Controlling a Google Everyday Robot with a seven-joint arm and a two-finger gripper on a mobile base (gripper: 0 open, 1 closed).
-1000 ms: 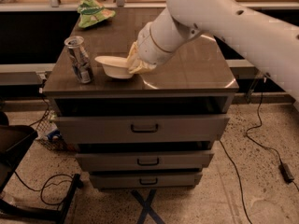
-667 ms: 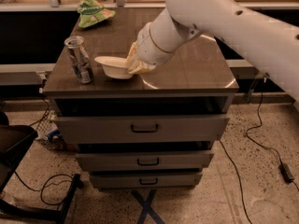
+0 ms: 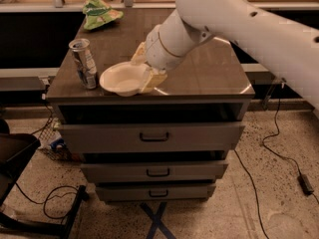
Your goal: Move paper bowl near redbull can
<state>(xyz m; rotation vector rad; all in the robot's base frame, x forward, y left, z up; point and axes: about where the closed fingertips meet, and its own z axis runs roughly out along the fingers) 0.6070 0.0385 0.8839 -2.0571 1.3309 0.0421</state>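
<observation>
The paper bowl (image 3: 121, 78) is white and shallow and sits near the front left of the cabinet top (image 3: 209, 68), just right of the redbull can. The redbull can (image 3: 83, 62) stands upright near the left edge, with a small gap between it and the bowl's rim. My gripper (image 3: 148, 68) is at the bowl's right rim, with tan fingers (image 3: 155, 79) opening at the rim. The white arm reaches in from the upper right.
A green snack bag (image 3: 99, 13) lies at the back left of the top. Below are three closed drawers (image 3: 153, 136). Cables run on the floor at right (image 3: 279, 153) and left. A dark chair base (image 3: 20, 183) stands at lower left.
The gripper and the bowl have shifted slightly toward the front edge, staying beside the can. The can and the bag have not moved.
</observation>
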